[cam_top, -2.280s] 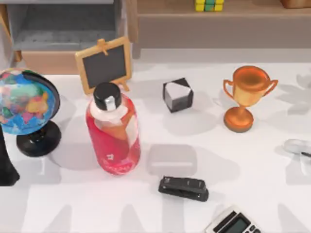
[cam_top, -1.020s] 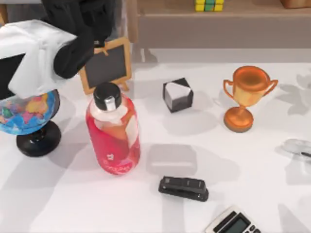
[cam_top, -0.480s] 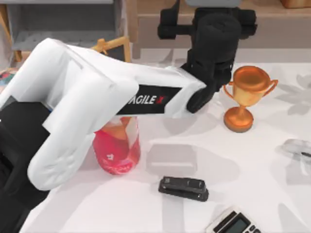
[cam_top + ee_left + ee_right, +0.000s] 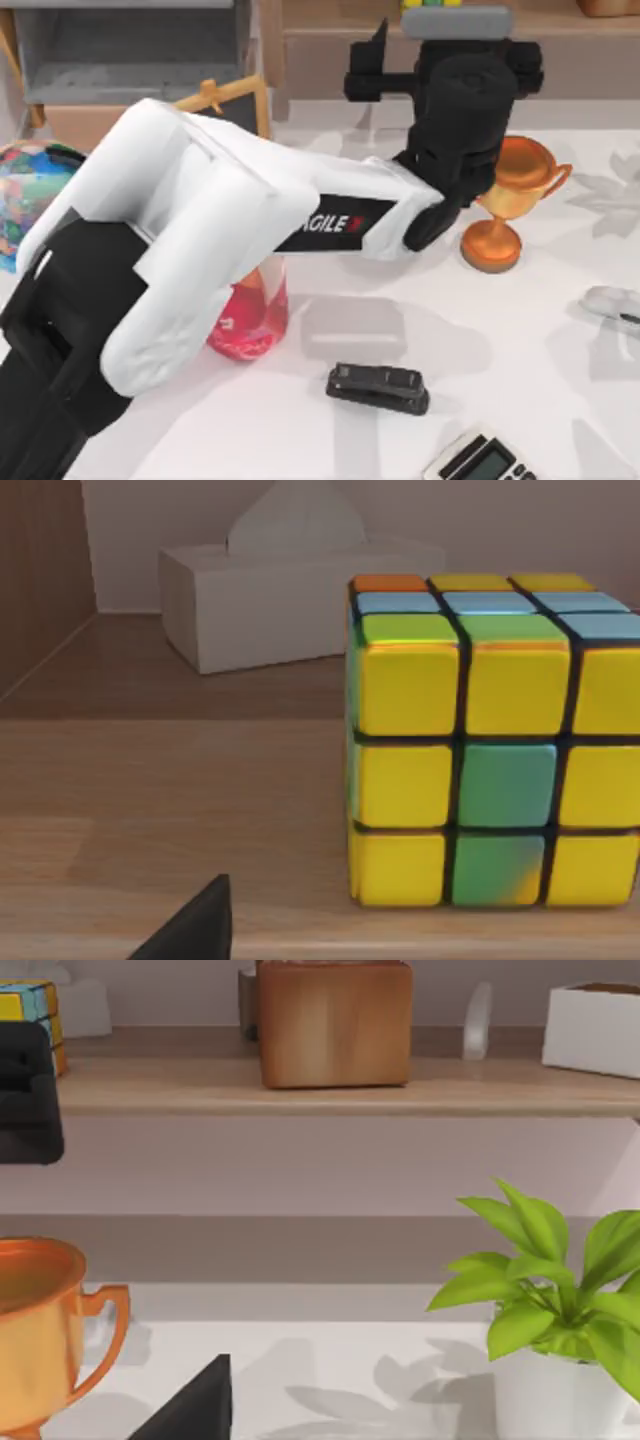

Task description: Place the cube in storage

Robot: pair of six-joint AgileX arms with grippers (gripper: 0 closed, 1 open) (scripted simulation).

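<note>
The cube, tiled in yellow, green and blue, stands on a wooden shelf at the back of the table. My left arm reaches from the near left across the table to that shelf. My left gripper is at the shelf edge, close in front of the cube and not touching it. In the top view the wrist covers most of the cube, leaving a sliver. The right wrist view shows the cube behind the left gripper. My right arm is parked at the right.
A white tissue box sits behind the cube. An orange trophy stands right beside the left wrist. A red bottle, globe, stapler and calculator sit on the table. A potted plant is at the right.
The left arm came in from the left and swung across to the back shelf. It now covers the black-and-white cube and most of the bottle, and has edged right over the last half second.
</note>
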